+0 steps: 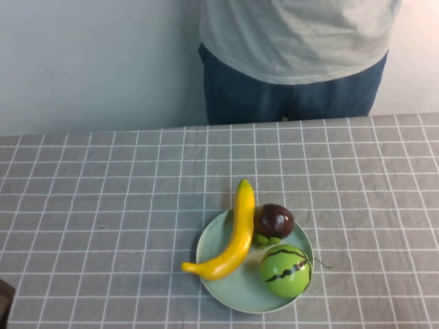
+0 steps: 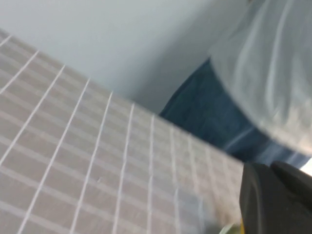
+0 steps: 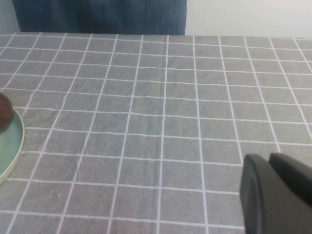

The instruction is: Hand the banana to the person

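The banana (image 1: 236,233) is long, curved and bright yellow. It lies across the left side of a pale green plate (image 1: 236,293), with its lower tip past the rim. The person (image 1: 295,62), in a light grey T-shirt and blue jeans, stands behind the table's far edge; no hands show. The person also shows in the left wrist view (image 2: 253,83), and their jeans show in the right wrist view (image 3: 97,17). My left gripper (image 2: 275,197) shows only as a blurred black body, high over the cloth. My right gripper (image 3: 275,192) hangs over bare cloth to the right of the plate (image 3: 9,146). Neither holds anything that I can see.
A dark maroon round fruit (image 1: 274,221) and a green striped melon (image 1: 285,271) sit on the plate next to the banana. A grey checked cloth (image 1: 103,205) covers the table. A dark corner of the left arm (image 1: 4,301) shows at the near left edge.
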{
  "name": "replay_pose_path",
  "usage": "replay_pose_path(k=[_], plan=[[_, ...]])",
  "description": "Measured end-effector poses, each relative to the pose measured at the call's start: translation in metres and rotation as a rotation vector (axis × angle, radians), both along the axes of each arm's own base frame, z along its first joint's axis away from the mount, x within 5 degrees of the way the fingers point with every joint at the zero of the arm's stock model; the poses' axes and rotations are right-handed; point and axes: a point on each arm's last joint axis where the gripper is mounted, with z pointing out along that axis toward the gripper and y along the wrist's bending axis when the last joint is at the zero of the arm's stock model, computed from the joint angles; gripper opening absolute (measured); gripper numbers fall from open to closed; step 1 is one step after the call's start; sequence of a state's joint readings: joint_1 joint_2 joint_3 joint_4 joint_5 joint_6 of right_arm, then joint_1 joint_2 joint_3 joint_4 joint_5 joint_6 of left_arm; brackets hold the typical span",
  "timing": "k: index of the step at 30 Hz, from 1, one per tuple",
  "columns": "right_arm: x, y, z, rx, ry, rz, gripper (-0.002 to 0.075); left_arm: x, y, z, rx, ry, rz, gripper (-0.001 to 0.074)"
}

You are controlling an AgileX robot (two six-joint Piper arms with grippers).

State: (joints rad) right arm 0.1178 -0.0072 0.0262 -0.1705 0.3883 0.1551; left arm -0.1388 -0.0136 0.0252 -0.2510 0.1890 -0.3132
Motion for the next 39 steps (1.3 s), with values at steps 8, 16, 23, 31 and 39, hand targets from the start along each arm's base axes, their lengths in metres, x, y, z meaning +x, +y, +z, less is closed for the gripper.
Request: replay_pose_path(k=[8, 16, 23, 31, 39], plan=[[0.0, 0.0, 0.0, 0.0, 0.0, 0.0, -0.0006, 0.0, -0.001, 0.006, -0.193, 0.0, 0.007, -0.0004], [0.0, 0.0, 0.0, 0.0, 0.0, 0.0, -0.0006, -0.01, -0.015, 0.059, -0.002, 0.271, -0.176, -0.0005], [0.0, 0.0, 0.0, 0.0, 0.0, 0.0, -0.0006, 0.017, -0.027, 0.09, 0.298, 0.665, -0.426, -0.0005], [0.0, 0.0, 0.0, 0.0, 0.0, 0.0, -0.0006, 0.089, -0.04, 0.093, 0.458, 0.88, -0.64, -0.0005], [0.0, 0.0, 0.0, 0.0, 0.0, 0.0, -0.0006, 0.138, -0.09, 0.078, 0.686, 0.951, -0.861, -0.0005]])
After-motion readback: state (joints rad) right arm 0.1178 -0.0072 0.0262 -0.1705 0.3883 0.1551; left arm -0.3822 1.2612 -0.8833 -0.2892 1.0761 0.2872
